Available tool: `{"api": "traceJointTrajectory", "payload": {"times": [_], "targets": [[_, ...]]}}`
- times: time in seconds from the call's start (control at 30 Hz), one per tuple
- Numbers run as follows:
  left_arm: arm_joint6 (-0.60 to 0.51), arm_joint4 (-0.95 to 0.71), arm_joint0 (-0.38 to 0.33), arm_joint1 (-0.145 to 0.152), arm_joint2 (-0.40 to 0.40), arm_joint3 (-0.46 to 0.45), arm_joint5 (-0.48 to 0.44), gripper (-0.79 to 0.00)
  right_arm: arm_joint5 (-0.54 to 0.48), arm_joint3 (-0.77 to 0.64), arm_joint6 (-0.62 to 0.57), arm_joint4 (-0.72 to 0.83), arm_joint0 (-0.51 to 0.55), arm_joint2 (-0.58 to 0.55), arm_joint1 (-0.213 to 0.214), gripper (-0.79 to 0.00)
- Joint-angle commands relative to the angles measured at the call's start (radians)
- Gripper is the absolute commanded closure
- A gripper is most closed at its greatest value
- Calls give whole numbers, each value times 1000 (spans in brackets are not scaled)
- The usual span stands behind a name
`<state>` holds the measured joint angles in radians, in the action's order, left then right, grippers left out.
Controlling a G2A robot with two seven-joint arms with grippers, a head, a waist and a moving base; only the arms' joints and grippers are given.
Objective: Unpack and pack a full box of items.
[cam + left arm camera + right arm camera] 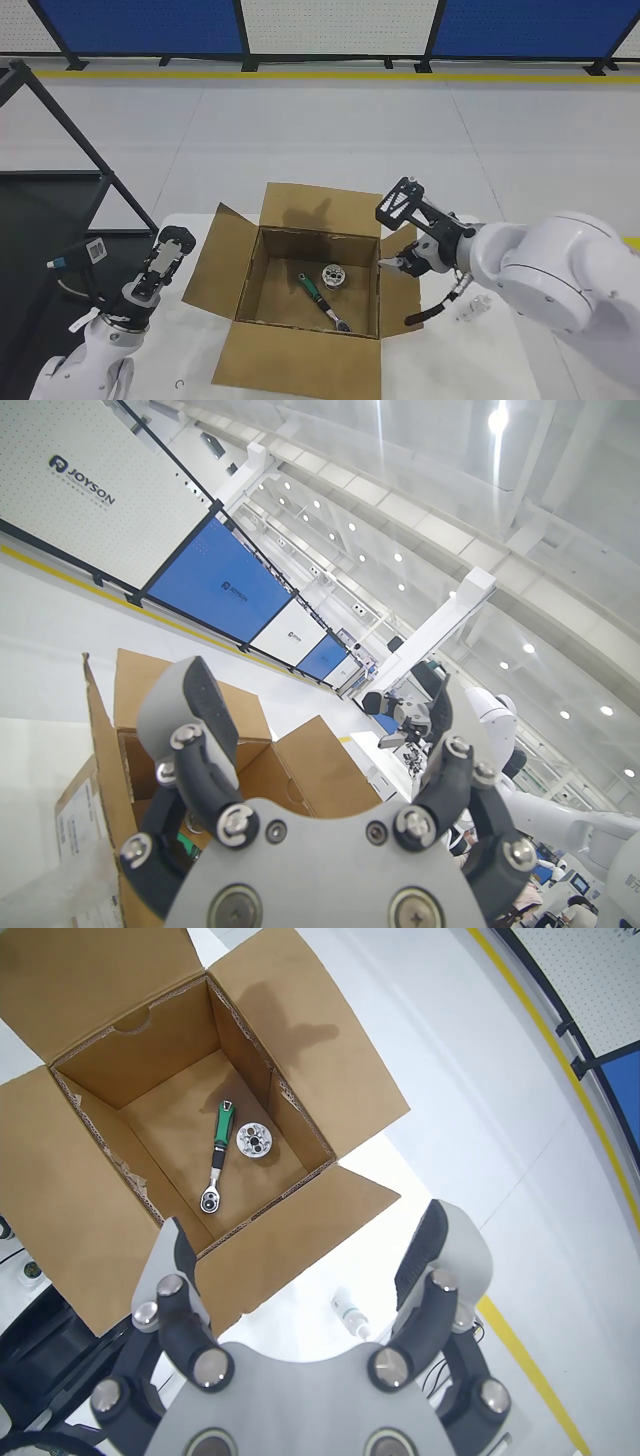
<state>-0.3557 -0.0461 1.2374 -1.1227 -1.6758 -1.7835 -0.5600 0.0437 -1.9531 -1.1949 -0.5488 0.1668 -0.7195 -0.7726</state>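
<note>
Inside the box [165, 1043], a green-handled wrench [218, 1155] lies just beside a round metal disc [255, 1140]. Beside the box lies a small bottle [350, 1310], its print unreadable, like the box's label [82, 825]. Over the box's flap hangs the right gripper [306, 1220], beside the box the left gripper [320, 680]; both have fingers spread wide, empty.

- Blue and white pegboard partitions [140, 25] stand at 12 o'clock, behind a yellow floor stripe [300, 73].
- Pale glossy floor [300, 130] below them.
- Black metal frame [70, 127] at 9 o'clock.
- Round ceiling lights [397, 557] glow overhead.
</note>
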Motion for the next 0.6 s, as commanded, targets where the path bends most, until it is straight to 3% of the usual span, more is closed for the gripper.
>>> {"api": "traceJointTrajectory", "payload": {"times": [0.0,0.17,0.3,0.57], "targets": [[0,0,0,0,0,0,0,-785,-1,0,0,0,0,0,0,-785],[0,0,0,0,0,0,0,-785,-1,0,0,0,0,0,0,-785],[-10,3,5,0,7,-13,3,-785,-97,-7,24,-31,15,47,-12,-785],[37,12,24,0,-14,-21,23,-785,-150,120,37,-40,-106,242,-136,-785]]}}
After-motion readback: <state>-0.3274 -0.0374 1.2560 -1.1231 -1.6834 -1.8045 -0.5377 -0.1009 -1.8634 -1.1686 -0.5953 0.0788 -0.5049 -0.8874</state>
